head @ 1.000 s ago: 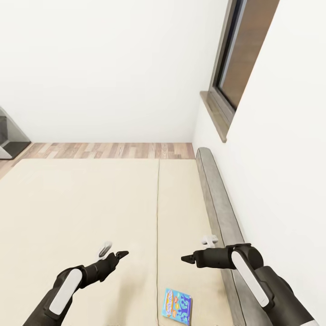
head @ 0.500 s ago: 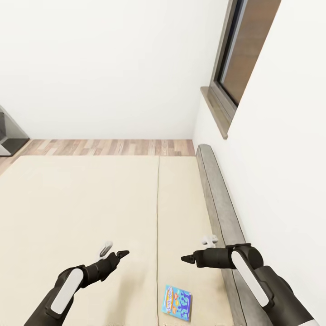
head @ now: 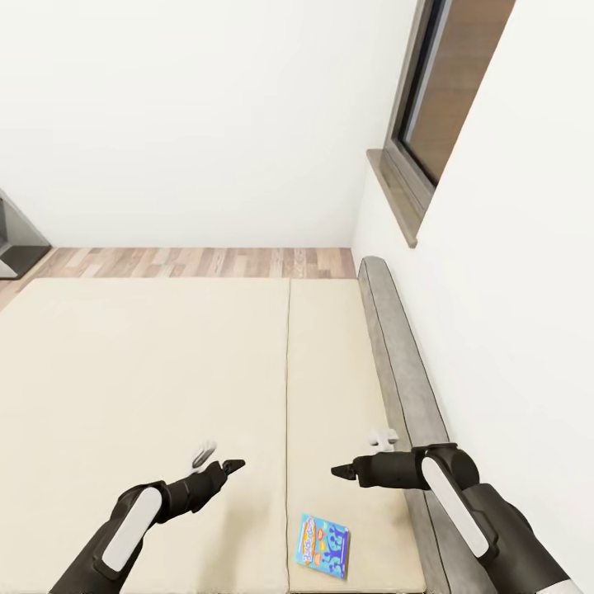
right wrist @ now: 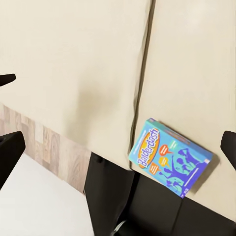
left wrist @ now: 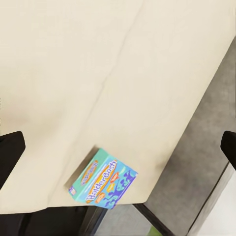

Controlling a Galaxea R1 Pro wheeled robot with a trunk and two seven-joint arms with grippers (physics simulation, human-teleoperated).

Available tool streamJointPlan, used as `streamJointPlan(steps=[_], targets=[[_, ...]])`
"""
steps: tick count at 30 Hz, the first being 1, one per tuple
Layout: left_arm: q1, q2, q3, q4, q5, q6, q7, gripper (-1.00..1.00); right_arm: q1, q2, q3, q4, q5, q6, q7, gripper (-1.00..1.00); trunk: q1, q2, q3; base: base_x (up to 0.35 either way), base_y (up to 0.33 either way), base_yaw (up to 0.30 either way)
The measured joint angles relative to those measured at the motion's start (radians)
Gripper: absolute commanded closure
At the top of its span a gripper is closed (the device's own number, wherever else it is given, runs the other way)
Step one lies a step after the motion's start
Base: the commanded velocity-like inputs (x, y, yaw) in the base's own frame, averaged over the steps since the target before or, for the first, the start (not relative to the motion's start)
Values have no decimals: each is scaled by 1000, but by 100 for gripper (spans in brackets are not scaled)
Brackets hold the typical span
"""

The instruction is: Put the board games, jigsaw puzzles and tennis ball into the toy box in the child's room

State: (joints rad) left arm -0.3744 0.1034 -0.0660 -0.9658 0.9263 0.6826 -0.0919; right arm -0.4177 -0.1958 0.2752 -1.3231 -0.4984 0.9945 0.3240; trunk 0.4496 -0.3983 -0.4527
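Observation:
A blue-and-teal board game box (head: 323, 544) lies flat on the cream bed (head: 148, 371), close to its near edge, right of the mattress seam. The same box (left wrist: 103, 183) shows in the left wrist view and, with its printed title, as the box (right wrist: 169, 162) in the right wrist view. My left gripper (head: 235, 464) hovers over the bed to the left of and above the box, open and empty (left wrist: 118, 150). To the box's upper right my right gripper (head: 338, 472) also hangs open with nothing in it (right wrist: 118, 147).
A grey padded headboard (head: 396, 346) runs along the bed's right side against the white wall, under a dark-framed window (head: 445, 99). Wood floor (head: 190, 262) lies beyond the bed. A dark piece of furniture (head: 16, 239) stands at the far left.
The whole view has shifted slightly, so the camera moved. My left gripper has edged a little to the right. The box and the right gripper hold their places.

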Motion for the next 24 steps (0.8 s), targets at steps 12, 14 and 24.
streamJointPlan(steps=[12, 14, 24], targets=[[-6, 0, -15, 1, 2, 0, -25, -100, -10, 0, 0, 40, 0, -3, -1, -100, 0, 0, -19, 0, 0, 0], [-6, 1, -16, 1, 2, 0, -40, -100, -12, 0, 0, 46, -1, -4, -2, -100, 0, 0, -22, 0, 0, 0], [-1, 11, -26, 1, -33, -63, -209, -100, -31, 1, 1, 102, 2, -50, -1, -100, 0, 0, -38, 0, 0, 0]])
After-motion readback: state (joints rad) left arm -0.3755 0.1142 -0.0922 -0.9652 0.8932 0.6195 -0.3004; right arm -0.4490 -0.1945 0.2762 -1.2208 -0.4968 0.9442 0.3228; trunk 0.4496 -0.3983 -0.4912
